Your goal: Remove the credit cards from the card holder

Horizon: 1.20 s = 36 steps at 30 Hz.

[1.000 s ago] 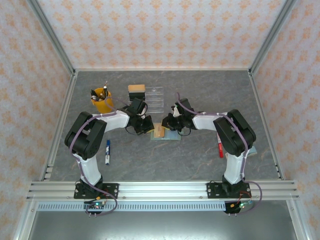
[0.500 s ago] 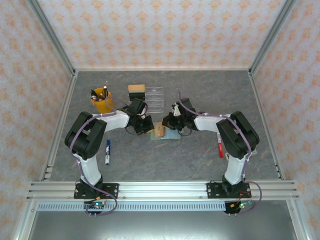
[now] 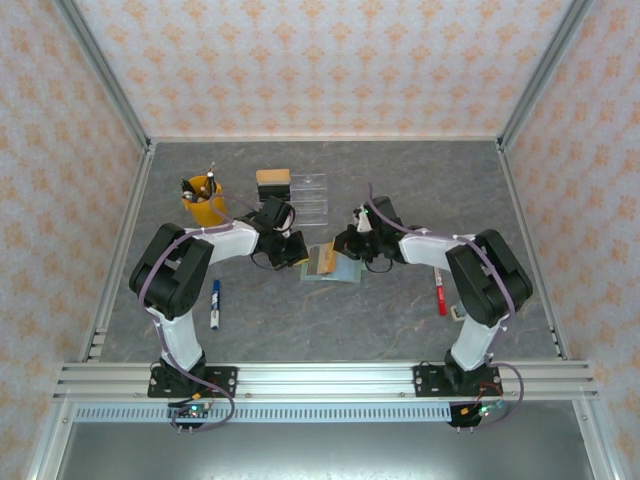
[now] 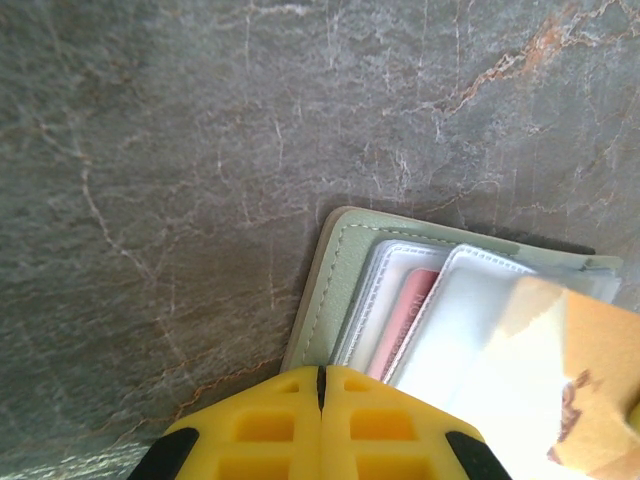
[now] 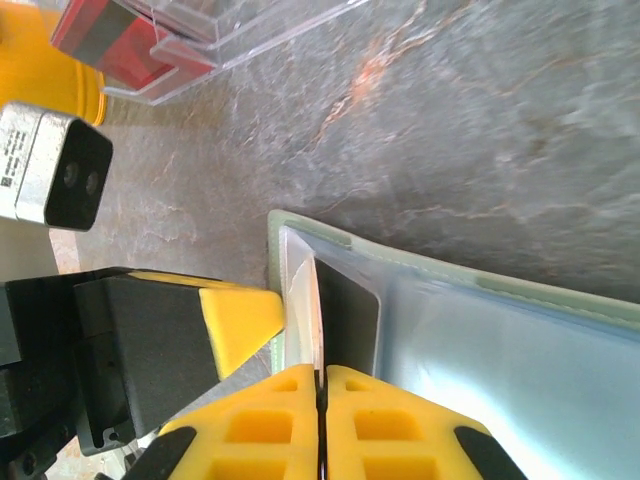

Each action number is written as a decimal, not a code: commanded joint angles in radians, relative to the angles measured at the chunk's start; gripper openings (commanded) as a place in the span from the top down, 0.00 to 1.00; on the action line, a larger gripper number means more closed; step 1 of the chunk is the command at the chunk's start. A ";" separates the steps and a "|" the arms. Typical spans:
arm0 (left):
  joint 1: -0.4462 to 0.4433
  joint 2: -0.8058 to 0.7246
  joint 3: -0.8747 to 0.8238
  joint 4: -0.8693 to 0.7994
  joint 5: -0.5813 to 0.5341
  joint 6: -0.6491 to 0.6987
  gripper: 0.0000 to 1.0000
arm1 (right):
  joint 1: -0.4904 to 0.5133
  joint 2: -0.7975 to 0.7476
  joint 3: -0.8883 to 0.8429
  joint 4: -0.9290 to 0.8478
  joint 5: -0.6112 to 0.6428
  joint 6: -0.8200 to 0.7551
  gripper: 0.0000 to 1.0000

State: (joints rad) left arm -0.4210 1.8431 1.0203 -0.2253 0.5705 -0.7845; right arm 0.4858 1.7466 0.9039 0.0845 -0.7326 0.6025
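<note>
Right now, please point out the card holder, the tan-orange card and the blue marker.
card holder [image 4: 322, 290], left wrist view, green edge.
tan-orange card [image 4: 598, 375], left wrist view, middle.
blue marker [image 3: 215, 304], top view, barrel.

The card holder [image 3: 336, 273] lies on the table [image 3: 300, 330] between the left gripper [image 3: 298, 258] and the right gripper [image 3: 345, 252], with a card [image 3: 320, 261] over it. Behind it sits a tray [image 3: 310, 192]; a cup [image 3: 203, 205] stands left of the tray.
</note>
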 commanded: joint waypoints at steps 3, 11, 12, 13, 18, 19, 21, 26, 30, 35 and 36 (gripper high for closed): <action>0.003 -0.016 -0.007 -0.058 -0.009 0.018 0.98 | -0.012 -0.027 -0.008 -0.008 -0.028 -0.046 0.91; -0.016 -0.082 0.018 -0.021 0.017 0.008 0.96 | -0.012 0.035 0.018 0.000 -0.043 -0.040 0.91; -0.017 -0.083 0.018 -0.031 0.002 0.008 0.96 | -0.012 0.029 0.018 -0.011 -0.026 -0.042 0.91; -0.016 -0.087 0.019 -0.046 -0.022 0.011 0.96 | -0.012 0.019 0.017 -0.028 -0.002 -0.047 0.92; -0.016 -0.128 0.005 -0.046 -0.055 0.013 0.90 | -0.015 -0.082 -0.012 -0.075 0.082 -0.088 0.92; -0.016 -0.140 0.003 -0.036 -0.046 0.013 0.86 | -0.015 -0.108 -0.019 -0.080 0.090 -0.099 0.92; -0.013 -0.165 -0.002 -0.011 -0.026 0.008 0.77 | -0.020 -0.161 -0.034 -0.085 0.099 -0.115 0.93; 0.001 -0.240 -0.030 0.105 0.063 -0.014 0.54 | -0.079 -0.286 -0.091 -0.011 0.018 -0.087 0.93; 0.014 -0.276 -0.060 0.289 0.191 -0.078 0.37 | -0.112 -0.342 -0.099 0.081 -0.087 -0.024 0.93; 0.013 -0.260 -0.063 0.490 0.289 -0.168 0.31 | -0.115 -0.345 -0.084 0.202 -0.177 0.084 0.92; 0.013 -0.254 -0.058 0.509 0.303 -0.179 0.31 | -0.116 -0.345 -0.083 0.228 -0.186 0.105 0.92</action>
State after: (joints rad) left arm -0.4118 1.5848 0.9710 0.1207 0.7837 -0.9009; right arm 0.3714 1.4204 0.8150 0.1822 -0.8410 0.6304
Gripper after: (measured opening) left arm 0.685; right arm 0.077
